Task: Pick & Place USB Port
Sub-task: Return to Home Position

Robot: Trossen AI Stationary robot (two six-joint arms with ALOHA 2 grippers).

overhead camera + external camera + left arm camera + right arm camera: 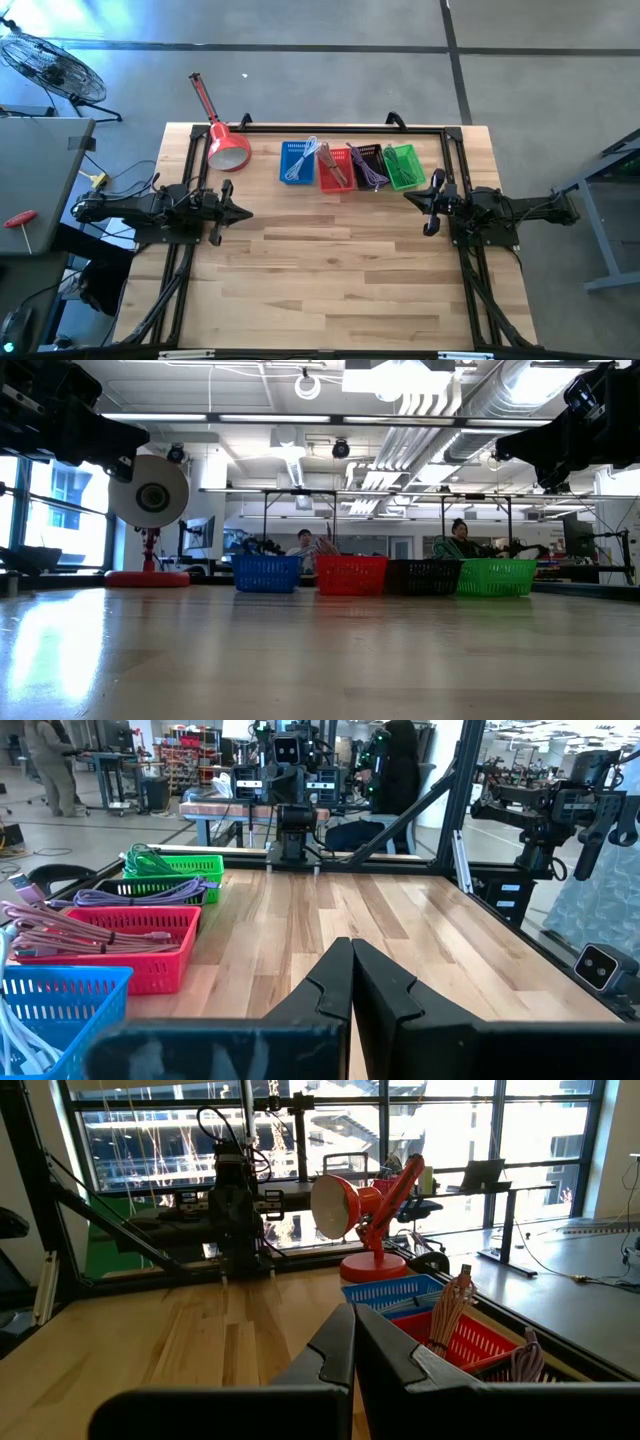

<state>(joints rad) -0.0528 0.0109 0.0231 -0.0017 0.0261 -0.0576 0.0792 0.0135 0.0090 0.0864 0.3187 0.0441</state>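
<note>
Looks done: cables (310, 152) sit in blue bin (290, 172), red bin (325, 183), black bin (366, 152) and green bin (414, 170) at upper centre; left gripper (245, 212) mid-left and right gripper (408, 196) mid-right are parked, empty, fingers pressed together.

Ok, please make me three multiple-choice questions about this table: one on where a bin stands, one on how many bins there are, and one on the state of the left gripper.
1. Which bin stands nearest the red lamp?
A. green bin
B. black bin
C. blue bin

2. How many bins stand in the row?
A. four
B. three
C. five

3. How is the left gripper?
A. wide open
B. shut, with nothing between its fingers
C. half open

Answers:
1 C: in the high view the blue bin is the end of the row beside the lamp.
2 A: the row holds the blue bin, the red bin, the black bin and the green bin.
3 B: in the left wrist view the two fingers meet, with nothing between them.
</note>
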